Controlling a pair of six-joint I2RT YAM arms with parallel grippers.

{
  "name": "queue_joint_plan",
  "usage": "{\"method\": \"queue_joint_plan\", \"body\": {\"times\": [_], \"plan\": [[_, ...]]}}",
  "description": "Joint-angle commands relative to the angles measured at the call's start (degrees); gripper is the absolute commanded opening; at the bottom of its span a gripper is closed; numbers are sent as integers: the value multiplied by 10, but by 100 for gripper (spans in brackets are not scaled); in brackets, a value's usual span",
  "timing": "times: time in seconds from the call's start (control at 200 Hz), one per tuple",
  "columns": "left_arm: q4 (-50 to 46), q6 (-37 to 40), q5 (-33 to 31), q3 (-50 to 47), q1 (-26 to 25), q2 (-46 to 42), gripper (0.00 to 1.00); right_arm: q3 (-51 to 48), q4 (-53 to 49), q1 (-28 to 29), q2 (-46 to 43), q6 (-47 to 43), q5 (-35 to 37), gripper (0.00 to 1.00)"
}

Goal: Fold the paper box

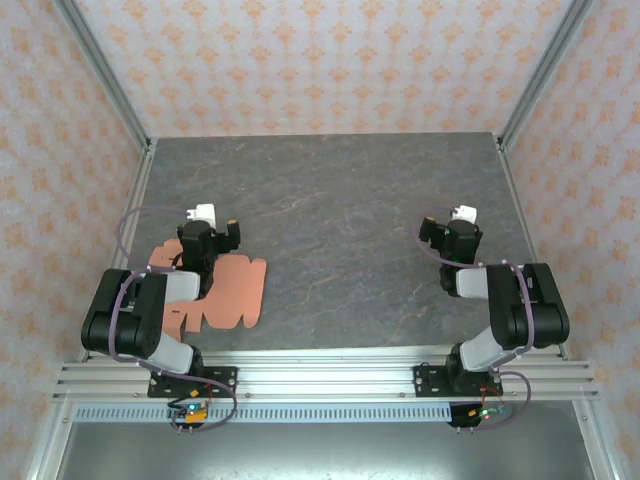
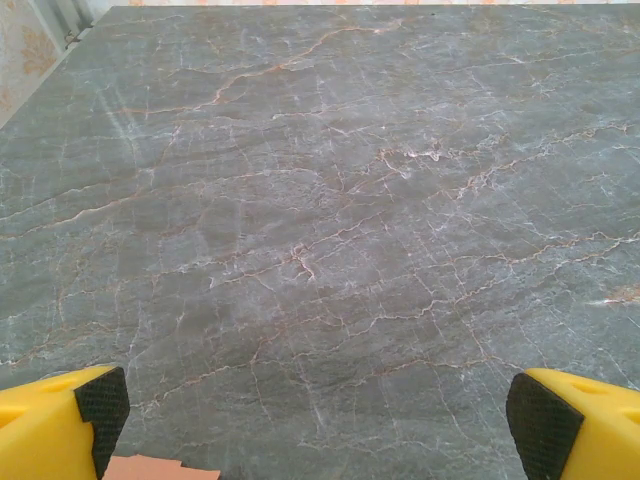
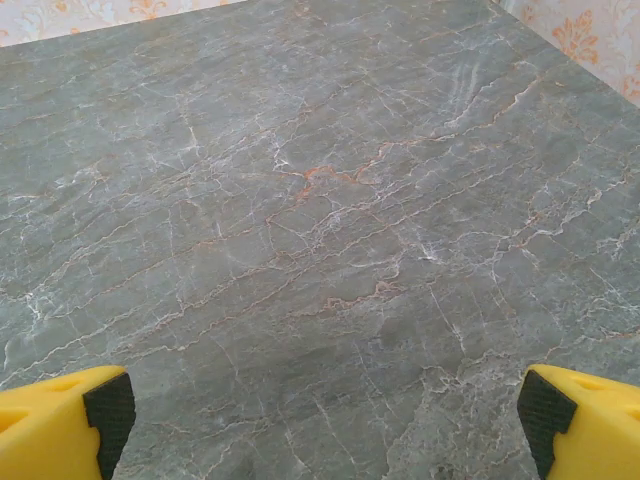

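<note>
On the near left of the grey marble table (image 1: pixel 350 190), partly under the left arm, the paper box (image 1: pixel 228 295) lies as a flat, salmon-orange die-cut sheet with rounded flaps. No fold looks begun, so this reads as the opening step. The left gripper (image 2: pixel 318 420) and right gripper (image 3: pixel 325 420) both gape wide, empty. Next, a gripper probably needs to reach a flap edge.
</note>
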Motion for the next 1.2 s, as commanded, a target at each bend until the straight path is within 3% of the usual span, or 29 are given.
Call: {"method": "queue_joint_plan", "body": {"times": [0.0,0.836,0.911,0.971,1.021,1.196], "plan": [[14,9,2,11,1,1,100,8,5,-1,-9,-6,-10,99],[4,3,-21,16,-1,-5,100,8,4,-1,-7,-6,-11,99],[-63,-10,-72,44,-8,-34,100,8,4,-2,-8,-6,-10,99],[-232,-62,-144,117,-10,-52,100,8,3,-2,-7,-6,-11,99],[-303,-99,-191,154,-10,-49,100,9,4,-1,-7,-6,-11,99],[-373,-167,-197,129,-17,-171,100,8,3,-1,-9,-6,-11,99]]}}
